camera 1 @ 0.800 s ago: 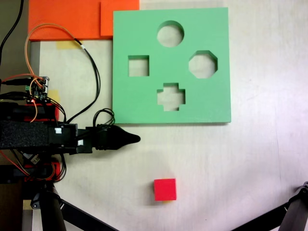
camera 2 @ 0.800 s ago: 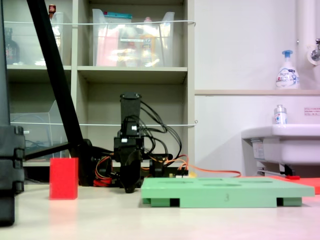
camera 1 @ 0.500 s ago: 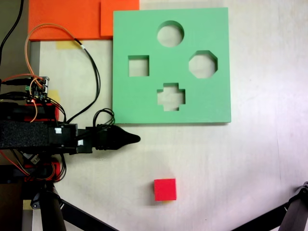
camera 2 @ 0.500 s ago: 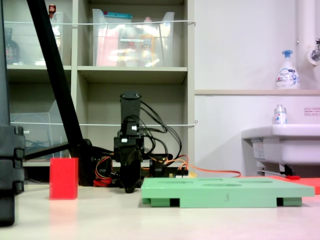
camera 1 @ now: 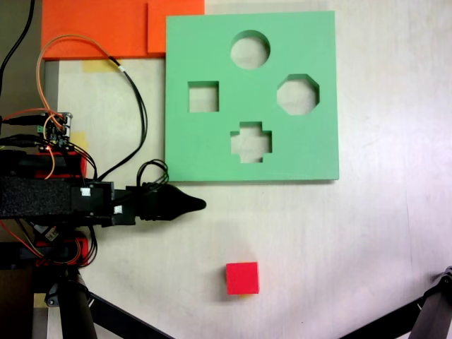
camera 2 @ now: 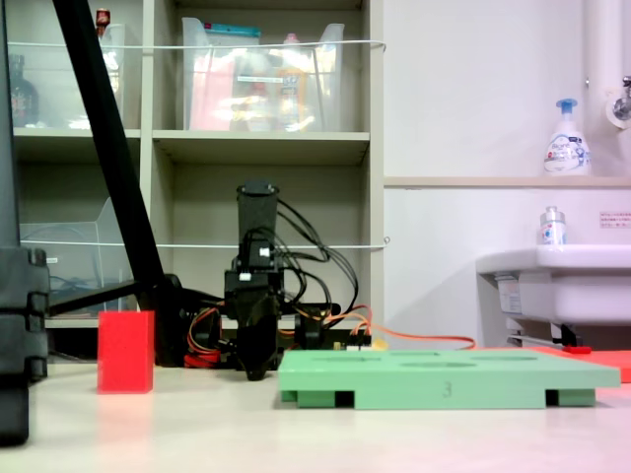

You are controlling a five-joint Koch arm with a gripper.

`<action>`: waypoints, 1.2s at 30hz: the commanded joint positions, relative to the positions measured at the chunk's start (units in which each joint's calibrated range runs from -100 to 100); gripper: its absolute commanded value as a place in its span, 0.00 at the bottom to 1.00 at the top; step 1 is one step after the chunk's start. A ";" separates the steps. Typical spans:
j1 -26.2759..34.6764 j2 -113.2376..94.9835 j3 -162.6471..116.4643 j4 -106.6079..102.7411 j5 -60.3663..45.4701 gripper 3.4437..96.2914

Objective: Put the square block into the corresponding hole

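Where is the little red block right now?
In the first exterior view the red block sits on the table, below the green board and lower right of the gripper.

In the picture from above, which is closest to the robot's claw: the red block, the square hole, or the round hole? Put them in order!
From the gripper, in the first exterior view:
1. Square block, below right.
2. Square hole, straight above.
3. Round hole, top of board.

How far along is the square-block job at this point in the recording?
Nothing looks done yet. The red block sits on the table, apart from the green board, and the square hole is empty. The claw holds nothing and appears closed, pointing between board and block. Approach, grasp, carry and insertion all remain.
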 commanded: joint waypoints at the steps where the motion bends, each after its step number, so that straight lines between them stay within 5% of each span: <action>1: -3.61 -0.55 -0.78 -6.18 11.72 0.51; 10: -9.52 -0.55 -0.78 -7.53 23.98 0.49; 19: -6.35 0.57 50.56 -63.86 36.68 0.46; 26: -5.86 34.93 101.51 -102.67 39.07 0.47; 36: -9.08 54.90 117.86 -107.20 36.92 0.52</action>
